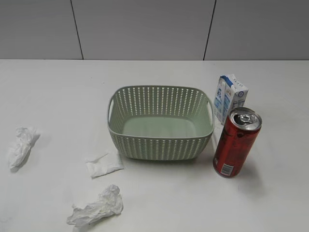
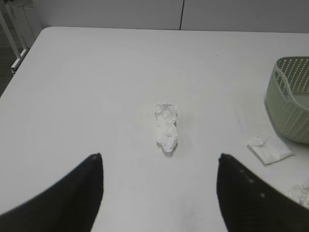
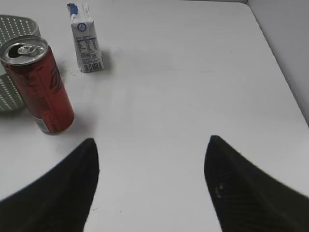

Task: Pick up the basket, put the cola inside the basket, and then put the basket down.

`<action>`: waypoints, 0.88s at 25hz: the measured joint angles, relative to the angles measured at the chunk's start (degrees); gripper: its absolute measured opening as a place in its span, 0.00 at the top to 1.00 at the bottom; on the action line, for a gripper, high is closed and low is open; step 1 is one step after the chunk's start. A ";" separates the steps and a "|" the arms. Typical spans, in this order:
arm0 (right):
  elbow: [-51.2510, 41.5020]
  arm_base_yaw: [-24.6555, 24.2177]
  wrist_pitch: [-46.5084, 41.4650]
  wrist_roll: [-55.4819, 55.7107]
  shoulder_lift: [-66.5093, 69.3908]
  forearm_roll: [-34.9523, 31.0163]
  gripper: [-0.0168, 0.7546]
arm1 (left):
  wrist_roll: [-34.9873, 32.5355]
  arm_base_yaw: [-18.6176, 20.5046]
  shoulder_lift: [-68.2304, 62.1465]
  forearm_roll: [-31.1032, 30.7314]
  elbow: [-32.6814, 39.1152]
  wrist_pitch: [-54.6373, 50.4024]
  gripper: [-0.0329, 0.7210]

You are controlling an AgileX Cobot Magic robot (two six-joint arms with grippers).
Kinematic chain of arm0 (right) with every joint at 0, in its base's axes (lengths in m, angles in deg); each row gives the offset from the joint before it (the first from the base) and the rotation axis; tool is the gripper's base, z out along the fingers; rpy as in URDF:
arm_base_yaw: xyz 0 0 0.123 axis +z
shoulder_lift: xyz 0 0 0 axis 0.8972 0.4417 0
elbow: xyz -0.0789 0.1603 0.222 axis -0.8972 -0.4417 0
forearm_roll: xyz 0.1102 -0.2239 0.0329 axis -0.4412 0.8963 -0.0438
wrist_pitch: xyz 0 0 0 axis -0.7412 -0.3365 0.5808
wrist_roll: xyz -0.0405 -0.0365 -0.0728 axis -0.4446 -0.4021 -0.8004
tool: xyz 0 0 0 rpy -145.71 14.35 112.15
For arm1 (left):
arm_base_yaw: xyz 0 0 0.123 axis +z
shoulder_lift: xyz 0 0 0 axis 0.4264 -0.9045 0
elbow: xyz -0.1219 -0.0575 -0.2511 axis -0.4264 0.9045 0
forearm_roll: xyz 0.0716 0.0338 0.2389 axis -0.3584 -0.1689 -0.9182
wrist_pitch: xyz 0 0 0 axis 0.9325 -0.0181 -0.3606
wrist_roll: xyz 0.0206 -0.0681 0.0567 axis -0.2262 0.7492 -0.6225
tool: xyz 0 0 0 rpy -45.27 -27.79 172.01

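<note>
Crumpled tissue [image 1: 95,207] lies lower left of the exterior view; both the left gripper [image 2: 159,162] and right gripper [image 3: 150,147] are spread wide, nothing held. No step is begun: the basket [image 1: 161,122] sits centre frame, the cola [image 1: 236,142] just right of it, so a basket handle must be reached first.

White worktop [image 1: 270,203] carries a small white-and-blue carton [image 1: 230,97], upright. Left of the carton: one flat tissue [image 1: 103,165] and two crumpled tissues [image 1: 96,207] [image 1: 21,146].

Lab-style test setup: bare white table [image 1: 270,203], plain grey panelled wall [image 1: 145,29], no furnishings.
</note>
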 joint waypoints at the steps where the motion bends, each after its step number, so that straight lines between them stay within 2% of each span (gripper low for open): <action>1: 0.00 0.00 0.00 0.00 0.00 0.00 0.31 | 0.00 0.00 0.00 0.00 0.00 0.00 0.22; 16: 0.00 0.00 0.00 0.00 0.00 0.00 0.31 | 0.00 0.00 0.00 0.00 -0.19 0.39 0.22; 22: 0.00 0.00 0.00 0.00 0.00 0.00 0.31 | 0.00 0.00 -1.37 0.27 -3.65 6.68 0.22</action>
